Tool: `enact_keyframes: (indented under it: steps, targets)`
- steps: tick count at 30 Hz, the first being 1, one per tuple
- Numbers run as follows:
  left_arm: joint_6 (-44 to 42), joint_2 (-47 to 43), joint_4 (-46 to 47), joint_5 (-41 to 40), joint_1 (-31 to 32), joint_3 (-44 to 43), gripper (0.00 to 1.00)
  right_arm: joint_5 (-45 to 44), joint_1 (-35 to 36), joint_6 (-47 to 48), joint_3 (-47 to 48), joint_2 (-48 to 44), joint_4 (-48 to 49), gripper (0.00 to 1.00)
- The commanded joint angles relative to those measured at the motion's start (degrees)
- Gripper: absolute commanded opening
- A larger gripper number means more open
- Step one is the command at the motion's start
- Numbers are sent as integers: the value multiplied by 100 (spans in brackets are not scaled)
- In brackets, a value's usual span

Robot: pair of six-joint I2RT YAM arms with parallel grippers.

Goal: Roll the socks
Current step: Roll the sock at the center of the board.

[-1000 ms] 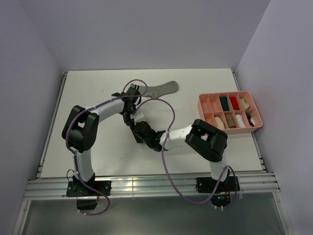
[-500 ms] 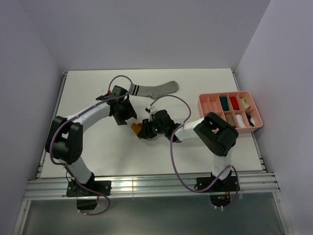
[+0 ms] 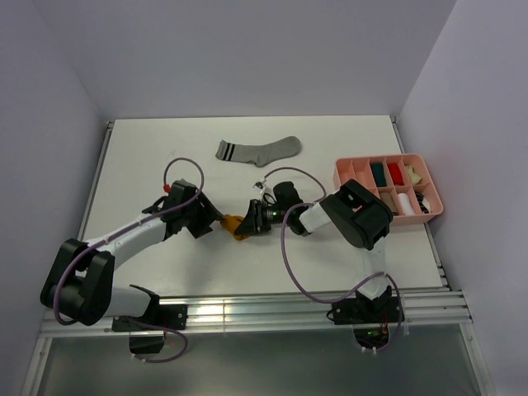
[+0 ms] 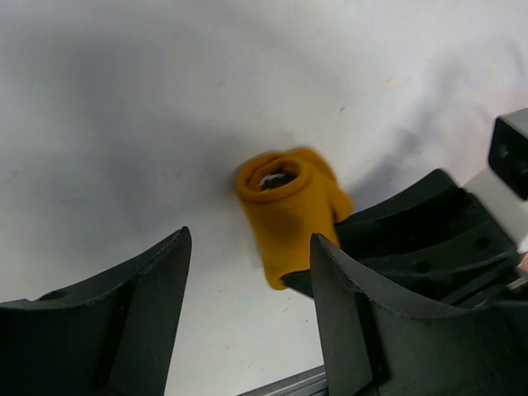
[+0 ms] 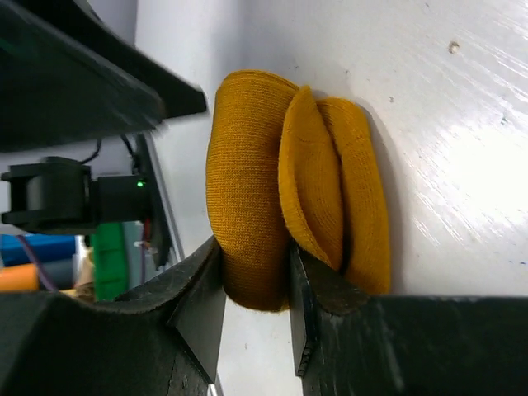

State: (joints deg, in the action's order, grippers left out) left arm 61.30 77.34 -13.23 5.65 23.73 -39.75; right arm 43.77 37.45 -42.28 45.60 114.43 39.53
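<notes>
We find the mustard-orange sock (image 3: 236,224) rolled at the middle of the table (image 3: 346,136), pinched on one fold by the right gripper (image 5: 254,285). The left gripper (image 4: 247,246) stands with jaws apart just left of it, roll end facing it. The grey sock (image 3: 260,150) lies flat, well beyond.

We are seeing the left arm (image 3: 136,235) and the right arm (image 3: 312,218), both built of white tubular links and bulky black joint housings on black base blocks (image 3: 363,312). Purple cables (image 3: 284,247) are looping along both. The left claw (image 4: 252,239) is showing broad, curved matte-black fingers (image 4: 124,322); the right claw (image 5: 256,272) is showing dark bevelled wedges.
</notes>
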Motion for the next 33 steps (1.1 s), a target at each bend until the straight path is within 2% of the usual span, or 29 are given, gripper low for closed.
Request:
enact_keyframes:
  steps: [1, 5, 14, 23, 24, 25, 29, 33]
  targets:
    - [523, -360, 970, 182, 132, 441, 64, 202, -71, -395, -245, 360, -244, 0]
    - [647, -255, 1270, 174, 220, 556, 63, 185, -71, -518, -280, 475, -226, 0]
    - [532, 719, 1271, 199, 361, 371, 58, -35, -71, -439, -298, 545, -525, 2]
    - [480, 1379, 1394, 489, 571, 433, 53, -325, -71, -79, -210, 475, -841, 16]
    - [427, 1406, 1359, 481, 589, 389, 52, -360, -71, -9, -219, 440, -868, 20]
    - [392, 1441, 1193, 463, 607, 363, 50, -395, -71, 44, -219, 414, -964, 23]
    - [251, 1503, 894, 349, 721, 248, 32, -702, -71, 395, -166, 98, -1376, 30]
    - [32, 1503, 551, 95, 782, 82, 18, -1071, -54, 860, -166, -525, -1676, 41]
